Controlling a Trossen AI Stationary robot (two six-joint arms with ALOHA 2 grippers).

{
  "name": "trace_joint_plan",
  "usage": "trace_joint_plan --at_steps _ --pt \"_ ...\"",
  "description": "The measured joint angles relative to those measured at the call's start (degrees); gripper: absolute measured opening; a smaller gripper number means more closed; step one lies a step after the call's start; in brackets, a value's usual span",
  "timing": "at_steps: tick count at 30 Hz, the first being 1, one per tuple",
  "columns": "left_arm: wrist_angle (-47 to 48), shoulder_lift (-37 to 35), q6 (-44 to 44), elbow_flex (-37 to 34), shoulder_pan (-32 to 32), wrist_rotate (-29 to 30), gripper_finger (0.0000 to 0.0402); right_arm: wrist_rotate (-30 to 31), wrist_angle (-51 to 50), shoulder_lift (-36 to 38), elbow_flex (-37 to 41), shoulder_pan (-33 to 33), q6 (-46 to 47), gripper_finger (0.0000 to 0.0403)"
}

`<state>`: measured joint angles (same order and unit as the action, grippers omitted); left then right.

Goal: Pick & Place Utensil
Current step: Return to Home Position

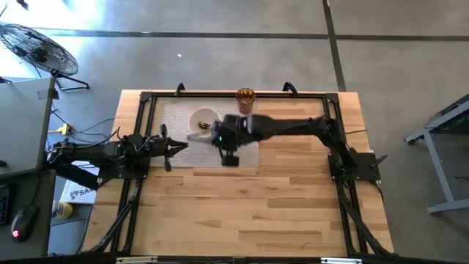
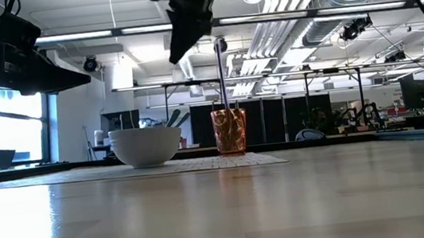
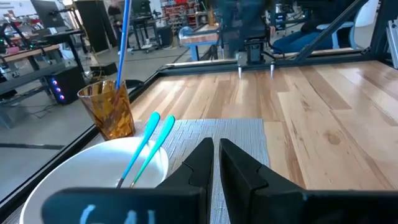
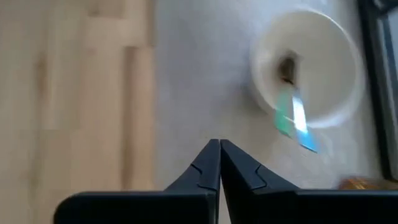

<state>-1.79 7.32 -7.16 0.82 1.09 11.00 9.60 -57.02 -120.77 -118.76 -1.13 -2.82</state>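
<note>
A white bowl (image 1: pixel 201 119) (image 2: pixel 147 145) (image 3: pixel 81 180) (image 4: pixel 308 68) stands on a grey placemat (image 1: pixel 176 110). Two light-blue utensils (image 3: pixel 146 149) (image 4: pixel 292 118) lie in it, with one end in the bowl's hollow and the other leaning out over its rim. An amber cup (image 1: pixel 245 97) (image 2: pixel 230 130) (image 3: pixel 109 109) holds another utensil (image 3: pixel 121 40) (image 2: pixel 223 78) upright. My right gripper (image 4: pixel 219 149) (image 1: pixel 212 136) hangs shut above the mat beside the bowl, pointing down. My left gripper (image 3: pixel 216 155) (image 1: pixel 183 145) is shut and waits at the mat's left edge.
A black frame (image 1: pixel 146 99) borders the work area. Bare wooden tabletop (image 1: pixel 249 205) stretches toward the near edge. The right arm (image 1: pixel 293 126) reaches across the table from the right. A fan (image 1: pixel 40 48) stands on the floor beyond the table.
</note>
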Motion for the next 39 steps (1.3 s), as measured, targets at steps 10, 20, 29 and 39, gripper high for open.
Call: trace_joint_plan --at_steps 10,20,29,39 --pt "0.0 0.0 -0.7 0.0 0.0 0.1 0.0024 6.6 18.8 0.7 22.2 15.3 6.1 0.0001" --pt "0.0 0.0 -1.4 0.0 0.0 0.0 0.0024 15.2 34.2 4.5 38.8 28.9 15.0 0.0003" --pt "-1.2 0.0 -1.6 0.0 0.0 0.5 0.0024 19.5 42.7 15.2 50.5 32.7 16.8 0.0002" --pt "-0.2 0.0 0.4 0.0 0.0 0.7 0.0024 14.7 70.5 34.8 76.2 32.3 9.2 0.0002"
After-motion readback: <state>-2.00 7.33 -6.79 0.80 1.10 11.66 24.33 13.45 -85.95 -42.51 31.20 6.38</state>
